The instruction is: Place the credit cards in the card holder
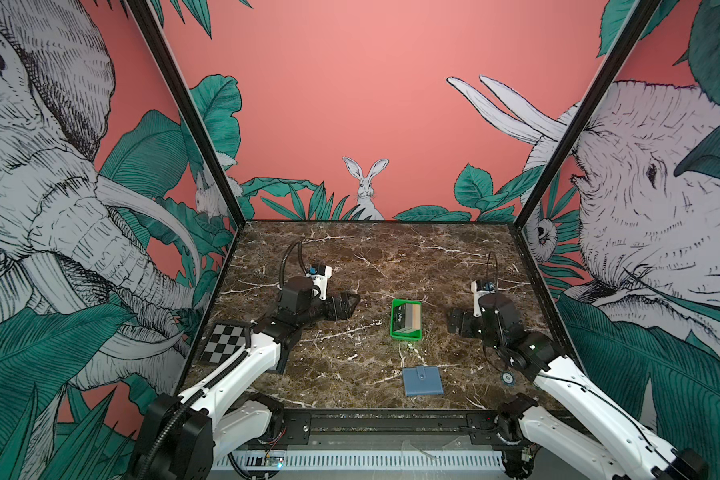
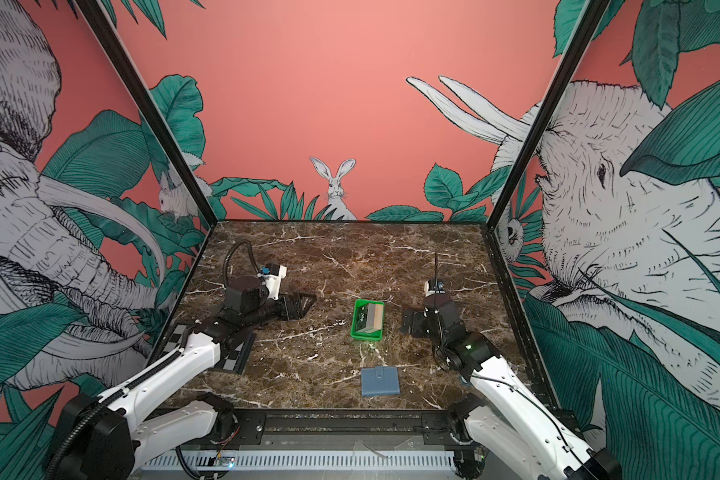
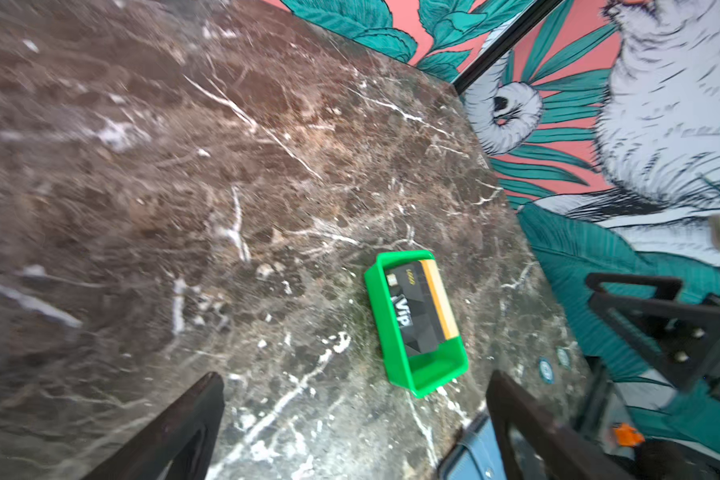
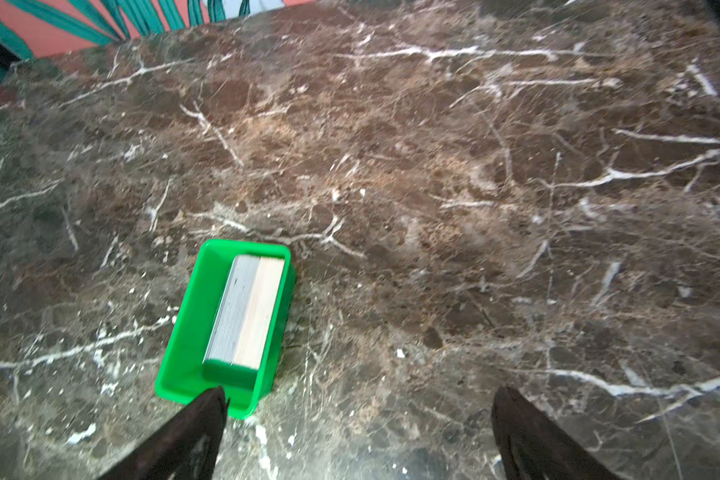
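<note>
Looking at both top views, you are seeing nothing done yet: the credit cards are sitting in the green tray on the table, the card holder lying closed nearer the arm bases. Both arms are crouching low, flanking the tray. In the wrist views, the left pincer and right pincer are gaping wide, holding nothing.

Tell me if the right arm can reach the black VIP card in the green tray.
Probably, from above: the open right gripper faces the open-topped green plastic tray across bare marble. But the black VIP card sits on the stack's far side, behind grey and tan cards.
</note>
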Tool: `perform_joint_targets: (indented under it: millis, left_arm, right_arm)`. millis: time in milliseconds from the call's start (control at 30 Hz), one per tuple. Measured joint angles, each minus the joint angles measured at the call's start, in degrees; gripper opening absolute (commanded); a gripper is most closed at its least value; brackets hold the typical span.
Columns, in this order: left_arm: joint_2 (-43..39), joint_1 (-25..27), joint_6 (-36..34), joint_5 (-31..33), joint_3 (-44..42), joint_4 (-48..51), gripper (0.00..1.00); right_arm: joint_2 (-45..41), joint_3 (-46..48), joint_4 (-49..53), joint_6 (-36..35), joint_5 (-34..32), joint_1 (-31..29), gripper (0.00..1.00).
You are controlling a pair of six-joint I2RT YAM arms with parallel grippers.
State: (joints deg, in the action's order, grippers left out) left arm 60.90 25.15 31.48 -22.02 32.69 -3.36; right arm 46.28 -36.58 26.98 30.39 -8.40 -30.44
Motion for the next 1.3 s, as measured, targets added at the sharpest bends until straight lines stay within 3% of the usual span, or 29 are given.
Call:
perform_joint_targets:
  millis: [300,500,967,1300]
  left_arm:
    - [-0.7,0.0,6.1,-4.8,-2.5,-3.8,0.99]
    - [-0.5,0.4,9.0,-6.4,-2.8,-5.8,0.99]
    - [2.8,13.4,13.1,2.6,-2.8,-4.8,0.98]
    - [4.3,14.6,13.5,7.2,-1.9,-5.5,0.99]
  right_arm:
    - [2.1,0.9,4.1,5.8,-1.7,-8.5,0.96]
    - [4.3,3.9,2.7,7.1,1.0,-10.1,0.94]
    - [8.3,5.6,-0.2,6.6,12.2,-11.7,0.88]
    - [-0.4,7.9,9.7,15.8,12.2,-17.2,0.88]
